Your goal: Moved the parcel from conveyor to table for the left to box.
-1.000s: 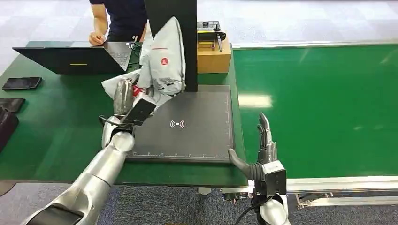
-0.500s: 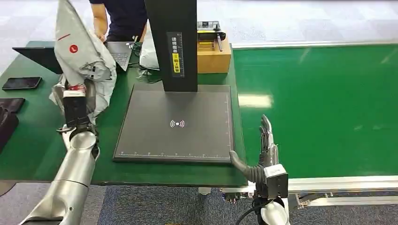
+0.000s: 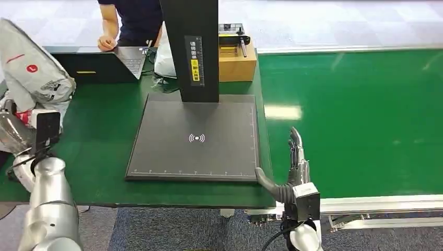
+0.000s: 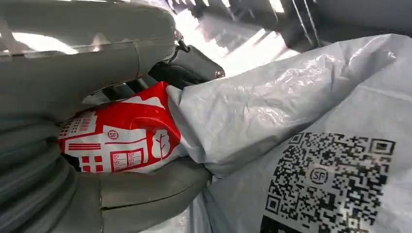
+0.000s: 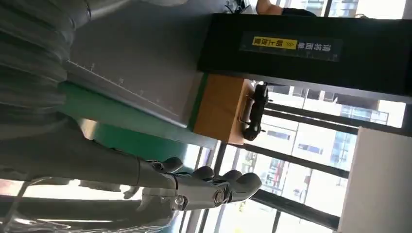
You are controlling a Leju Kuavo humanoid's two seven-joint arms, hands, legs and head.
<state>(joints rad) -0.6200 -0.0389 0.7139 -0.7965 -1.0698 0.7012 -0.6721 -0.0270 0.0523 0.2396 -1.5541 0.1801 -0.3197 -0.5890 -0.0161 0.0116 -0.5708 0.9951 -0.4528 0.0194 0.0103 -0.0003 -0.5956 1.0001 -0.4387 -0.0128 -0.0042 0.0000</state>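
Note:
A grey plastic parcel [image 3: 32,70] with a red logo hangs above the far left edge of the green table [image 3: 99,130]. My left hand [image 3: 13,128] grips its lower end from below. In the left wrist view the thumb and fingers clamp the parcel [image 4: 272,107] at its red-and-white printed corner, beside a QR code. My right hand [image 3: 292,162] stands upright at the table's front right corner, fingers close together and slightly curled at the tips, holding nothing; the right wrist view shows the right hand [image 5: 204,187] empty too.
A black scanner pad [image 3: 196,138] with a tall black post [image 3: 190,47] fills the table's right half. Behind it are a wooden box [image 3: 237,57], a laptop [image 3: 102,63] and a person [image 3: 128,21]. The green conveyor [image 3: 355,115] runs along the right.
My left arm has swung the parcel from over the scanner pad to the far left edge of the table. The right hand has stayed put.

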